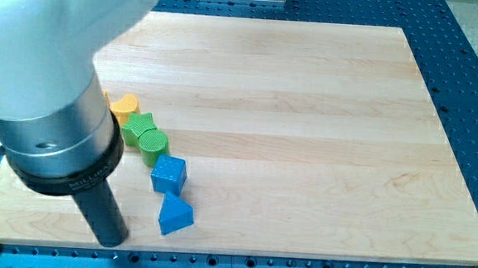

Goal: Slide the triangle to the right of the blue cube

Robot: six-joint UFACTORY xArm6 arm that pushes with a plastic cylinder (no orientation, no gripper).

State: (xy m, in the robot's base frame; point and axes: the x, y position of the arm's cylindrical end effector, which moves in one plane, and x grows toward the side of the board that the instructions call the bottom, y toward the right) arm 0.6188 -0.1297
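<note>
My tip (113,240) sits at the far left of the action, down near the desk's (307,113) bottom edge, well left of the blue cube (169,175) and a bit lower than it. No fingers on this rig at all, just the dark rod, so there's nothing to be wide or narrow and it isn't holding anything. The tip isn't touching any block; there's a clear strip of wood between it and the nearest one.

Up and left of the blue cube there's a yellow block (123,105), partly tucked behind the arm's big grey housing (51,73), so I honestly can't tell its shape for sure, maybe rounded. Right next to that, closer to the cube, are two green blocks: a green block (139,128) with a ridged top, then a green cylinder (151,143) just above the cube's upper left corner, nearly touching it.

The blue cube itself sits in the lower left part of the desk. The blue triangle (175,215) is directly below the cube, just beside it, shifted slightly to the view's right, close to the desk's bottom edge.
</note>
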